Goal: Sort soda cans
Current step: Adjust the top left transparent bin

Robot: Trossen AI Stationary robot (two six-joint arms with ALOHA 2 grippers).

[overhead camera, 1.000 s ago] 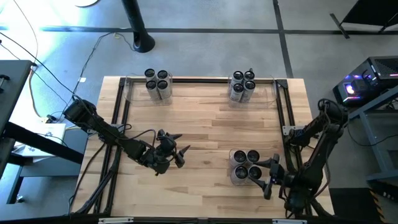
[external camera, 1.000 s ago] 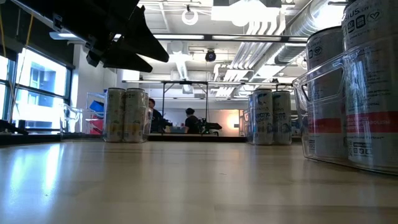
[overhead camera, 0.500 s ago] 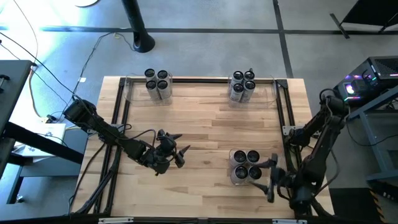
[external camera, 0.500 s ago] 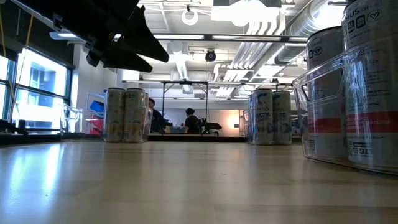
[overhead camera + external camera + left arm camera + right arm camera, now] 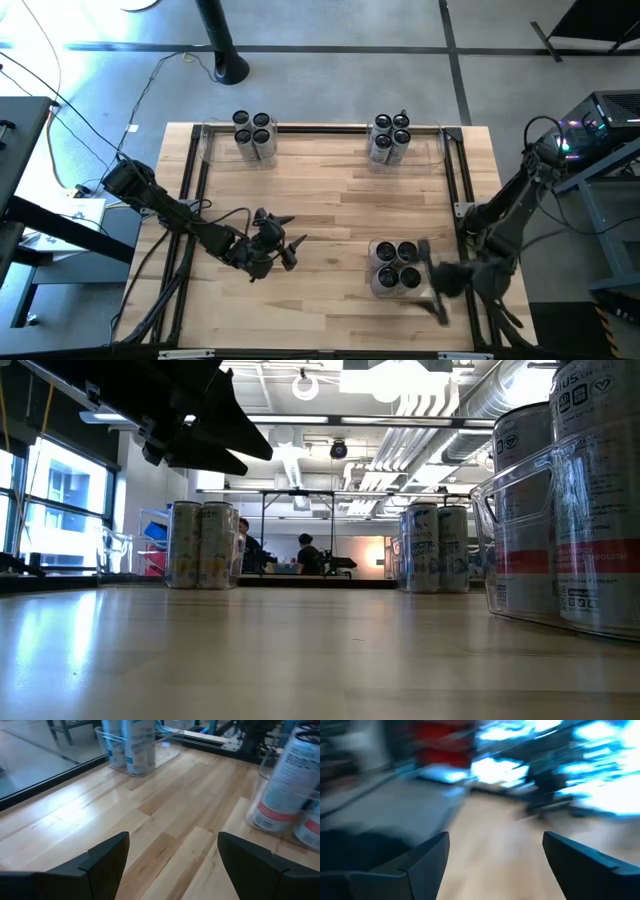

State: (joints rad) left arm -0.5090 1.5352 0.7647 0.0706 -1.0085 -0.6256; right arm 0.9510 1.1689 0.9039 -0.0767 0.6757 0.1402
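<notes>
High view: twelve soda cans (image 5: pixel 252 134) upright, long axes vertical, tops up, in 3 groups of four on the bench (image 5: pixel 330 215): two far-edge groups in clear bins (image 5: pixel 215 146), one near right. Left gripper (image 5: pixel 284 240) over bench mid-left, fingers spread. Right gripper (image 5: pixel 432 281) beside near-right group.

Low view: cans upright.

Right wrist view: fingers (image 5: pixel 415 862) spread.

The soda cans (image 5: pixel 592 500) carry print, some of it partly readable.
</notes>
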